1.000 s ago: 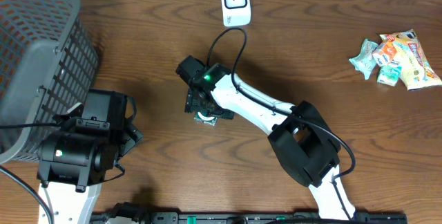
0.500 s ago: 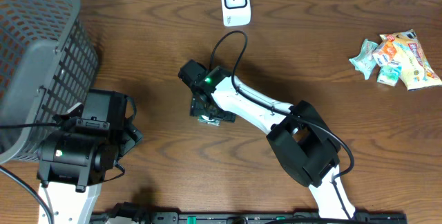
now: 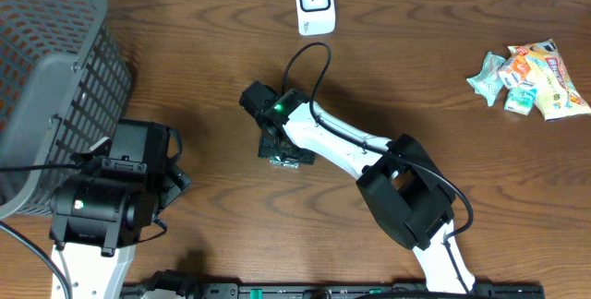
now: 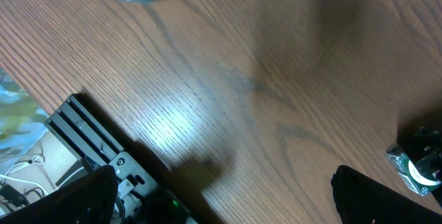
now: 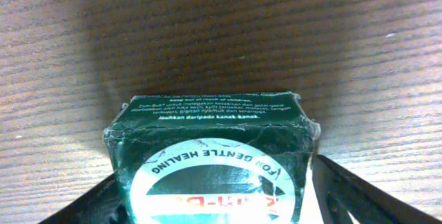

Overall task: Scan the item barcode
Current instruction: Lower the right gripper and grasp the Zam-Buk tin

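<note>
A: In the overhead view we get soft, even light from above. The table (image 3: 185,59) carries only faint shadows around the green box (image 3: 282,158).
B: From the left wrist we see a pale glare patch on the wood well left of the box, and the whole frame looks sharp.
A: At the right wrist we find dark shadow behind the box, though its print reads sharp.

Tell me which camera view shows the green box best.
Right wrist: the green box sits close between the fingers, label print readable. Overhead shows only a sliver under the right arm; left wrist catches a small corner at its right edge.
</note>
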### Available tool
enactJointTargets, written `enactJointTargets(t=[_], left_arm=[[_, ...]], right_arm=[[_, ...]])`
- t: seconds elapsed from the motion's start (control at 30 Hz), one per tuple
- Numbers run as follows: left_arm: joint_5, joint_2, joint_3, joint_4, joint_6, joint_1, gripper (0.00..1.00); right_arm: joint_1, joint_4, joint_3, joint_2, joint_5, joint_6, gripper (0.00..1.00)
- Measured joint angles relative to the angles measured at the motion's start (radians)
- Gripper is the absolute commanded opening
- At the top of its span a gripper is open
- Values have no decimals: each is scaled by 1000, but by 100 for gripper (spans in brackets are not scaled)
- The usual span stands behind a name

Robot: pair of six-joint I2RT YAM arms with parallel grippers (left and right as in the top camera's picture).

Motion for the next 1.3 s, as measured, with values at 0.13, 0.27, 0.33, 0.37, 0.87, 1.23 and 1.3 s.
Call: enactJointTargets(t=[0.13,0.27,0.33,0.37,0.87,1.23,1.3], left_arm=[[0,0,0,0,0,0,97],[0,0,0,0,0,0,98],[0,0,0,0,0,0,98],[0,0,0,0,0,0,98],[0,0,0,0,0,0,98],[0,0,0,0,0,0,98],[0,0,0,0,0,0,98]], right_arm=[[0,10,-12,0,3,0,77],[0,15,-19,-1,9,0,77],[0,15,-20,-1,11,0,77],[0,15,-20,-1,11,0,76],[0,-6,-23,-1,18,0,69],[-1,-13,-23,-2,7,0,55],[-1,-14,-23,-2,6,0,55]])
